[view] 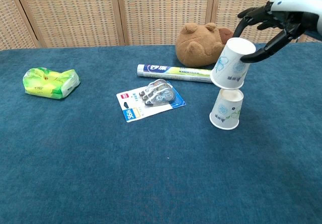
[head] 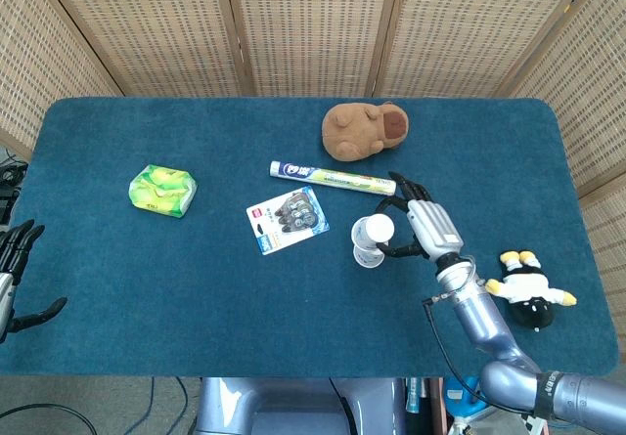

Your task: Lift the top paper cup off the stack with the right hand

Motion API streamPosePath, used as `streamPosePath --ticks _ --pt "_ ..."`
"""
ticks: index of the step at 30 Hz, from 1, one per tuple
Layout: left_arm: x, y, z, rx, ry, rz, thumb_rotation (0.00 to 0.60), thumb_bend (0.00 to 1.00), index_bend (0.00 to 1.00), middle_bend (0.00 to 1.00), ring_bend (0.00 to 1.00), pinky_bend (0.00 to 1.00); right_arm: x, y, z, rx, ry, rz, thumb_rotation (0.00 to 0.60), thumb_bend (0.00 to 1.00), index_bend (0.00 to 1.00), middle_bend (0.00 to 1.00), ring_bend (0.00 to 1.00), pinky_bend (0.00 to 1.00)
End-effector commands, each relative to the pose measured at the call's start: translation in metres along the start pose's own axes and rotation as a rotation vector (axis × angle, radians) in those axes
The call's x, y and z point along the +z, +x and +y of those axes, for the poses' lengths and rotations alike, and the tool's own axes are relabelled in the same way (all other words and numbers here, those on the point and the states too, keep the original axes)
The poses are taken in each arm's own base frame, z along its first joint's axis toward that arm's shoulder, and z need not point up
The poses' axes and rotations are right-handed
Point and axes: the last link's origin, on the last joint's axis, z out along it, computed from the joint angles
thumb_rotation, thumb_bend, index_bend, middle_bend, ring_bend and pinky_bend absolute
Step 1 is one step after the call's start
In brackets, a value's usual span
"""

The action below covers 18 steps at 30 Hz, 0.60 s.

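Note:
My right hand (view: 274,22) holds the top paper cup (view: 231,64) upside down in the air, its fingers wrapped round the cup's closed end. Directly below, the other white paper cup (view: 226,109) stands upside down on the blue table (view: 151,173), a small gap between the two. In the head view the lifted cup (head: 376,232) overlaps the lower cup (head: 367,255), with my right hand (head: 423,228) beside it. My left hand (head: 15,274) hangs open off the table's left edge, holding nothing.
A brown plush toy (view: 204,44) and a cling film box (view: 173,73) lie just behind the cups. A carded pack of correction tapes (view: 151,99) sits left of them. A green packet (view: 50,82) lies far left. A black-and-yellow plush (head: 528,293) lies right of my right arm.

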Motion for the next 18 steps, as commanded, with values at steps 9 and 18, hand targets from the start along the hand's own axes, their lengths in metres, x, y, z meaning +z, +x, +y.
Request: streamPosePath --ticks 9,18 --pt "-0.001 -0.001 0.002 0.004 -0.004 -0.002 0.600 0.21 0.00 0.00 0.00 0.00 -0.010 0.005 0.052 -0.065 -0.126 -0.006 0.600 0.40 0.46 0.00 0.00 0.00" --pt "0.002 -0.004 0.002 0.012 0.004 -0.011 0.600 0.21 0.00 0.00 0.00 0.00 -0.005 -0.016 0.092 -0.101 -0.173 -0.039 0.600 0.40 0.47 0.00 0.00 0.00"
